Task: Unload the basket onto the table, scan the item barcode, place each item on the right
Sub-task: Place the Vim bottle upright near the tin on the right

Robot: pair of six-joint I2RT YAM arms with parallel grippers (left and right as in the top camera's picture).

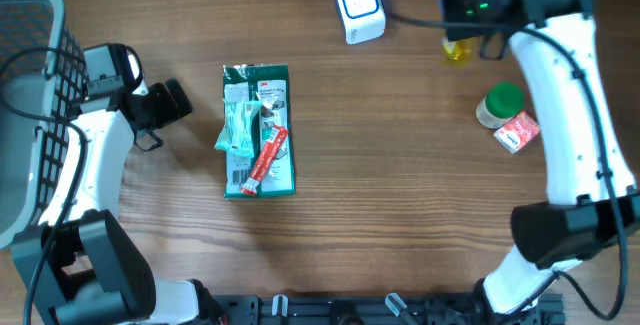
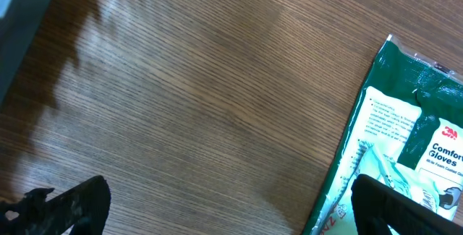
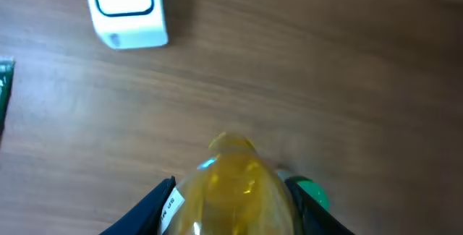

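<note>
My right gripper (image 1: 458, 33) is shut on a yellow transparent bottle (image 1: 456, 49) at the back right of the table. In the right wrist view the bottle (image 3: 235, 191) fills the space between the two dark jaws of the gripper (image 3: 231, 189), and a white label shows on its left side. The white barcode scanner (image 1: 358, 7) stands to the left of the bottle, and in the right wrist view the scanner (image 3: 124, 9) is at the upper left. My left gripper (image 1: 176, 101) is open and holds nothing, low over bare wood (image 2: 231, 210).
A green gloves package (image 1: 258, 130) with a red tube on it lies mid-table, and its edge (image 2: 412, 141) is beside my left fingers. A green-lidded jar (image 1: 500, 105) and a red-and-white box (image 1: 516, 132) sit at the right. A wire basket (image 1: 30, 115) stands at the left edge.
</note>
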